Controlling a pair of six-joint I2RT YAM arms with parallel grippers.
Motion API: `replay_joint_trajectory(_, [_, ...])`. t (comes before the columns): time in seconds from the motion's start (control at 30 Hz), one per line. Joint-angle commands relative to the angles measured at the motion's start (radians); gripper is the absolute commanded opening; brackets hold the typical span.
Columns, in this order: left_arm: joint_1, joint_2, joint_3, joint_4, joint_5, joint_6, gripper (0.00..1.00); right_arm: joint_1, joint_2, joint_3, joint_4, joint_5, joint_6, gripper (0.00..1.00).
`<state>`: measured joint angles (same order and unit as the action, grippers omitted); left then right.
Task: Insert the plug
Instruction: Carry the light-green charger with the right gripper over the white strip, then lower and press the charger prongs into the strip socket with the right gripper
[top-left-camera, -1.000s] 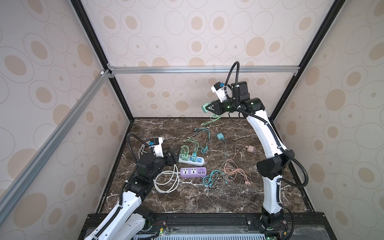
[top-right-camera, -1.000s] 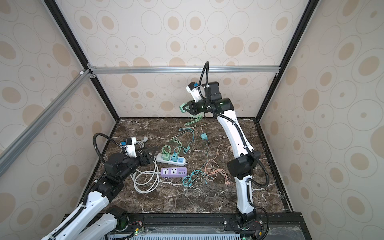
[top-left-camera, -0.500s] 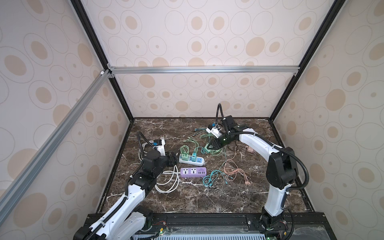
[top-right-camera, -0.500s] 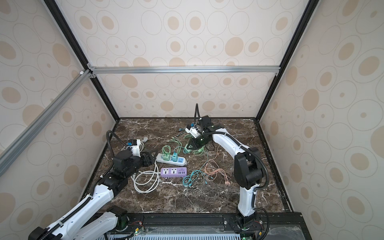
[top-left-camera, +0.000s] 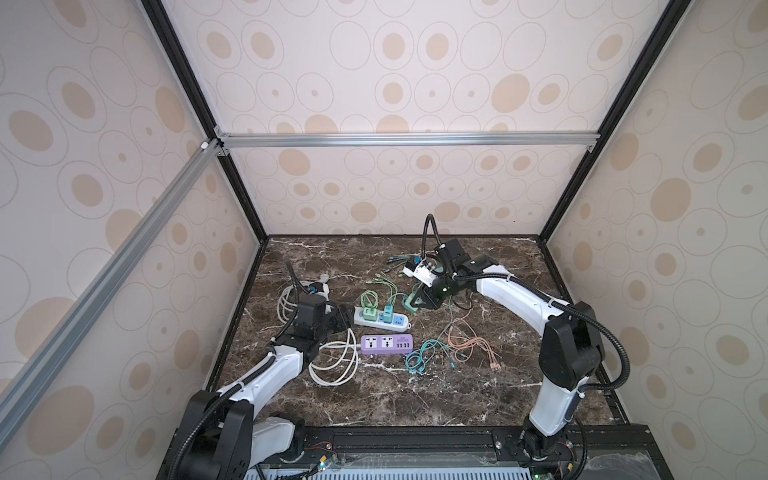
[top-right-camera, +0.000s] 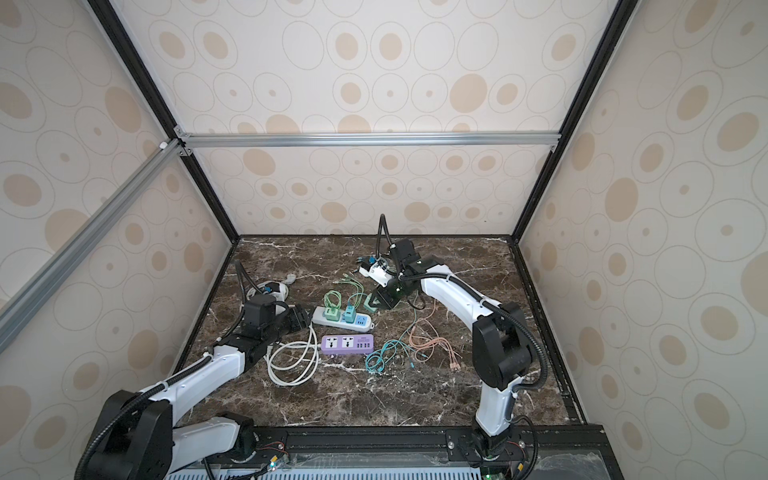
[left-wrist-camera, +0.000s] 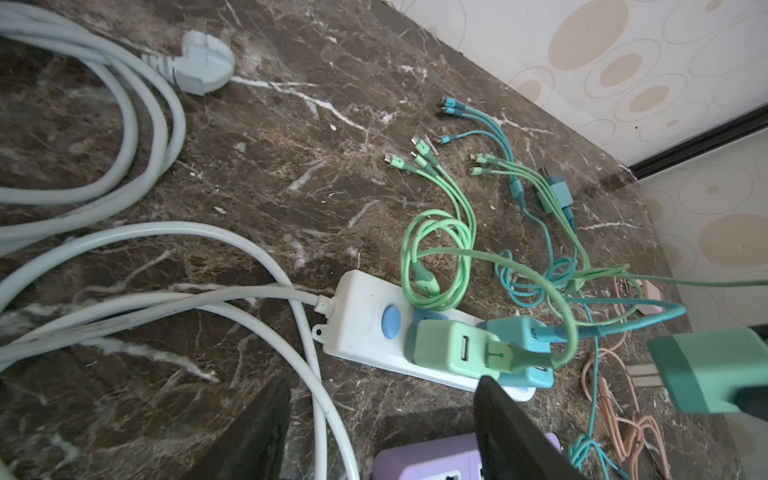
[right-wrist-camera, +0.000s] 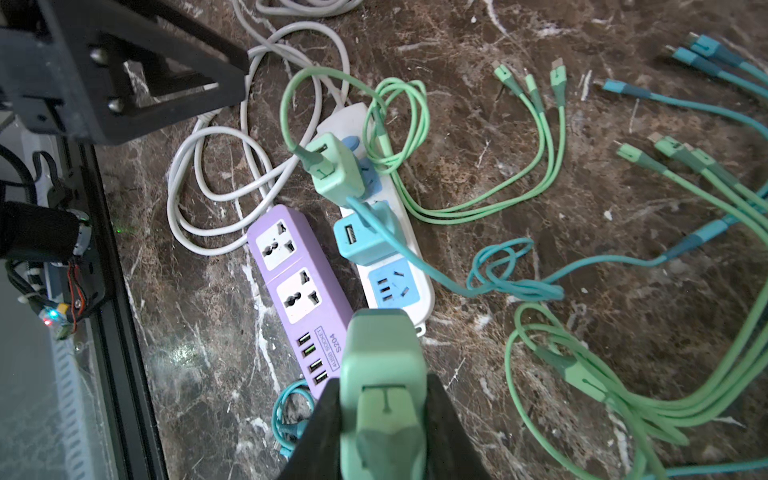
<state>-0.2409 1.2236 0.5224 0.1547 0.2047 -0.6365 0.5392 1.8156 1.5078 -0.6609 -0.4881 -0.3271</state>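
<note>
My right gripper (right-wrist-camera: 382, 388) is shut on a mint-green plug (right-wrist-camera: 382, 353) with a green cable. It hangs well above the table at the right end of the white power strip (top-left-camera: 380, 321), near the strip's free blue socket (right-wrist-camera: 392, 284). In both top views the plug (top-right-camera: 369, 302) sits at the tip of the right gripper (top-left-camera: 420, 300). My left gripper (left-wrist-camera: 380, 386) is open at the cord end of the strip (left-wrist-camera: 365, 324). The strip's white cord runs between its fingers, which grip nothing.
A green charger (right-wrist-camera: 336, 174) and a blue charger (right-wrist-camera: 361, 245) fill two of the strip's sockets. A purple power strip (top-left-camera: 386, 344) lies just in front. Coiled white cord (top-left-camera: 332, 365), teal cable (top-left-camera: 419, 357) and pink cable (top-left-camera: 469, 345) lie around.
The right arm has dropped from high near the back wall to a hand's height above the table by the white strip, still holding the plug. The left gripper has moved down and narrowed a little.
</note>
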Motion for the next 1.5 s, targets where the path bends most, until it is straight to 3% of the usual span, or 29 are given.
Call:
replay_joint_trajectory(0.0, [0.018,0.048,0.023,0.053,0.032,-0.008,0.69,0.03,0.024,-0.015,0.011,0.026,-0.076,0.0])
replay_joint_trajectory(0.2, [0.032,0.161,0.072,0.066,0.075,0.015,0.59,0.086,0.068,0.007,0.0,0.107,-0.144,0.0])
replay_joint_trajectory(0.63, [0.034,0.296,0.144,0.078,0.14,0.042,0.52,0.099,0.125,0.01,0.063,0.135,-0.168,0.0])
replay_joint_trajectory(1.47, [0.037,0.37,0.152,0.066,0.142,0.058,0.41,0.135,0.196,0.049,0.057,0.184,-0.231,0.0])
